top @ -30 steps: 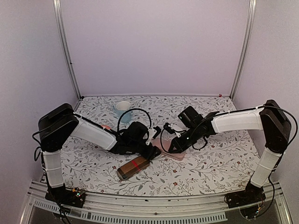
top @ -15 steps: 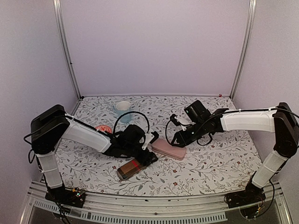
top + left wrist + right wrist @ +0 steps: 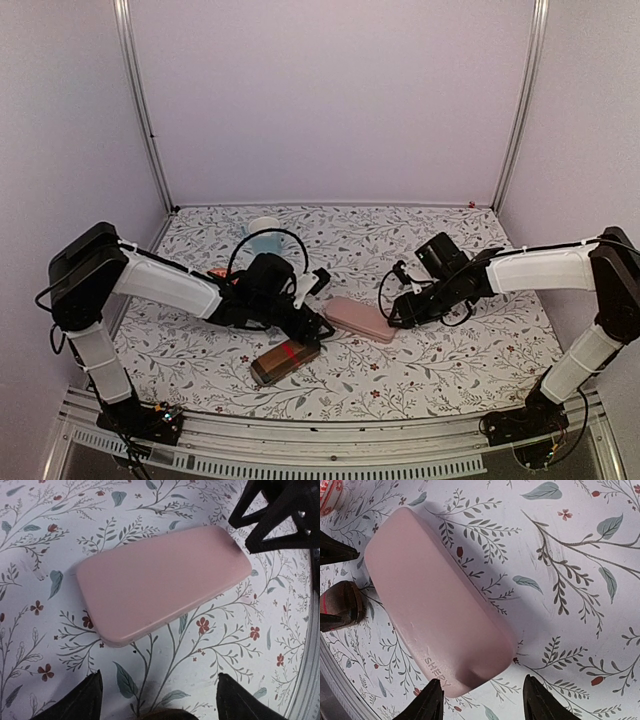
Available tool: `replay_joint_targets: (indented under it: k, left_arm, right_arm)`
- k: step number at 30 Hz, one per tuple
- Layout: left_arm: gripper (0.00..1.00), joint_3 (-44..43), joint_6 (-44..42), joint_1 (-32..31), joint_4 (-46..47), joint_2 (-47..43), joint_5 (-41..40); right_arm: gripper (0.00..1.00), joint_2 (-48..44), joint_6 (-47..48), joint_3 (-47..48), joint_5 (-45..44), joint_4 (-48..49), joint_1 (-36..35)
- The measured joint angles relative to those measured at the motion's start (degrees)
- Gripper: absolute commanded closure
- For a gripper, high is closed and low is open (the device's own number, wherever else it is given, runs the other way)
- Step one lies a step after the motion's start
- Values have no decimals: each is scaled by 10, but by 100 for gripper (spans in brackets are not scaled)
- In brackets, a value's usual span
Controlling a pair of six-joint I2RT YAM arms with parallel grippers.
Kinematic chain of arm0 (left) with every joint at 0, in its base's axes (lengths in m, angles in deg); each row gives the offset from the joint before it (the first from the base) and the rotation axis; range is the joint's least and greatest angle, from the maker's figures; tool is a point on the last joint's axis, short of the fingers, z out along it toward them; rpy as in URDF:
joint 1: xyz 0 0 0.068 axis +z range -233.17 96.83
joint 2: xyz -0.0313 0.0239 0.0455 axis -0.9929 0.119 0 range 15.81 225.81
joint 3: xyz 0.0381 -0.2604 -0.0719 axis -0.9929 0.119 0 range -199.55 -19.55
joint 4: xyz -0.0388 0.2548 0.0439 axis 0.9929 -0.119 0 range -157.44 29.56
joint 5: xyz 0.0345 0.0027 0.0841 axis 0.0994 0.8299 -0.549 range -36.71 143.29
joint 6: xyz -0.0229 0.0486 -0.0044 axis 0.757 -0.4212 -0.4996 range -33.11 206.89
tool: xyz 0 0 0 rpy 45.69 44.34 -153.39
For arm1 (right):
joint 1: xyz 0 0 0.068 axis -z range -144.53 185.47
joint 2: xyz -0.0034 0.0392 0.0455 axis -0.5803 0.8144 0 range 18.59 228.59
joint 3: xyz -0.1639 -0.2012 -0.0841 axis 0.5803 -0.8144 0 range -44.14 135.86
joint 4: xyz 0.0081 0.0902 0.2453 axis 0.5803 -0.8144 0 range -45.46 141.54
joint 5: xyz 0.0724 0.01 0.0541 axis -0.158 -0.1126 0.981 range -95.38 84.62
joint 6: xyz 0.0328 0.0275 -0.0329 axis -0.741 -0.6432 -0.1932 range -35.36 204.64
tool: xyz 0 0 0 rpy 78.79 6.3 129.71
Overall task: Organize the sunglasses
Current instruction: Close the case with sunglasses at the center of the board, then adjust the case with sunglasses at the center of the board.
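Lying nearest the arm bases, the brown red-banded case (image 3: 285, 360) sits shut, just beside the left gripper (image 3: 318, 328), whose jaws stand spread and empty in its wrist view. Beyond it the pink case (image 3: 358, 318) lies flat and closed between the two grippers. The right gripper (image 3: 393, 312) faces its right end, fingers parted with nothing held, probably lined up to steady or pry the lid while the left works from the opposite end. No sunglasses show in any view; whether they sit inside the cases cannot be told, so opening one seems the step in hand. Farther back a pale cup (image 3: 263, 230) stands upright, well apart from the work.
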State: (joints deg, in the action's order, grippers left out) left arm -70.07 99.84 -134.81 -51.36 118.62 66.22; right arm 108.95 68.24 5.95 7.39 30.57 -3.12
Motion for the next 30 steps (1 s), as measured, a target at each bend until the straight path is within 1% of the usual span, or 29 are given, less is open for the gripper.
replay_joint_targets:
  k: [4, 7, 11, 18, 26, 30]
  left_arm:
    - [20, -3, 17, 28, 13, 1, 10]
    - [20, -24, 30, 44, 19, 16, 11]
    - [21, -53, 45, 50, 30, 50, 12]
    - [24, -87, 63, 49, 32, 110, 12]
    - [28, -74, 76, 43, 60, 114, 2]
    - [28, -58, 86, 40, 82, 110, -5]
  right_arm:
    - [46, 13, -8, -3, 9, 25, 0]
    - [47, 23, -11, -14, 12, 40, 0]
    - [49, 27, -19, -33, 13, 60, 0]
    - [50, 26, -23, -40, 13, 78, 0]
    - [48, 24, -22, -40, 13, 81, -1]
    - [48, 22, -19, -40, 16, 81, 1]
